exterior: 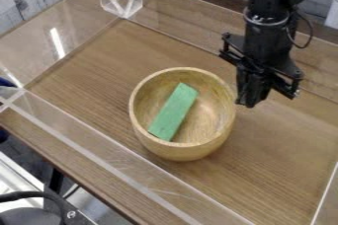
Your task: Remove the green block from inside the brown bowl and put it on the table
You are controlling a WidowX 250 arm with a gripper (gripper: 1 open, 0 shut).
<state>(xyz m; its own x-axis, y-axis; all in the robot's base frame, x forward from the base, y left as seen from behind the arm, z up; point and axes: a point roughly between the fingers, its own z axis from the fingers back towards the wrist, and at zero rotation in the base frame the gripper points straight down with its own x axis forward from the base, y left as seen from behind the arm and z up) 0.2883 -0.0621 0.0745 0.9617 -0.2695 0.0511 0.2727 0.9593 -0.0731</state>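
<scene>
The green block [173,111] lies inside the brown bowl [185,151], slanting from the near left to the far right of its hollow. My gripper [262,98] hangs pointing straight down just to the right of the bowl's rim, above the bare table [113,61]. Its dark fingers are shut with nothing between them. It touches neither the block nor the bowl.
Low clear acrylic walls [59,135] edge the tabletop on all sides. A small clear acrylic piece [122,0] stands at the back left corner. Black cables [34,207] lie below the table's front edge.
</scene>
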